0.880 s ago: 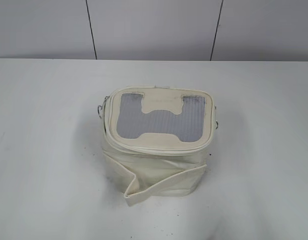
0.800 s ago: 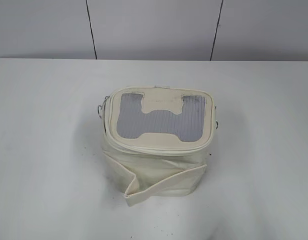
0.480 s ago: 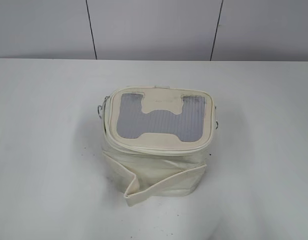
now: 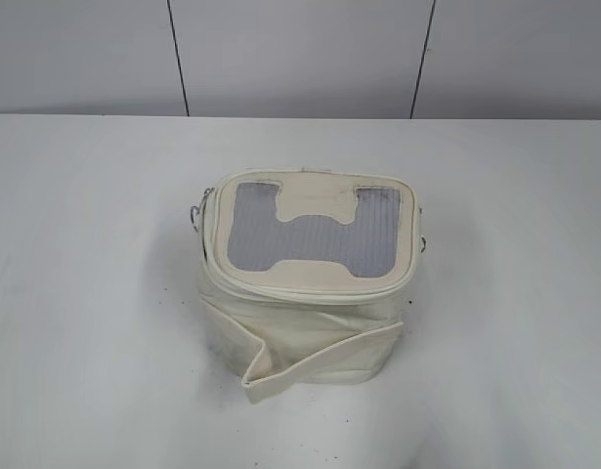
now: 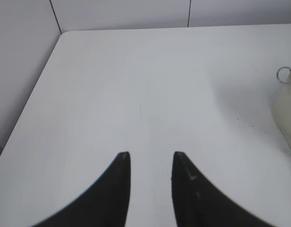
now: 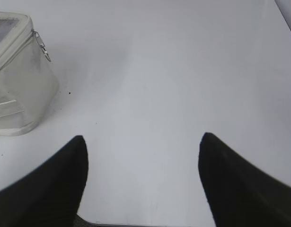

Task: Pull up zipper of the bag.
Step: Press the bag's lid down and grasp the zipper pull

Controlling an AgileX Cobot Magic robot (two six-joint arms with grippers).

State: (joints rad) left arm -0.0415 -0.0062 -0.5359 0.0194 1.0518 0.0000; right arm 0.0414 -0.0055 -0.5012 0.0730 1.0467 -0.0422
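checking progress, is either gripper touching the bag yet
No, the left gripper and right gripper hang open over bare table, apart from the bag.

the bag [image 4: 305, 283] sits upright around the middle of the bench [image 4: 85, 293], mesh panel [image 4: 315, 234] on top. one zipper [image 4: 310, 285] pull sticks out on its left side, the other on its right. the loose strap [image 4: 310, 357] hangs down across the front face.
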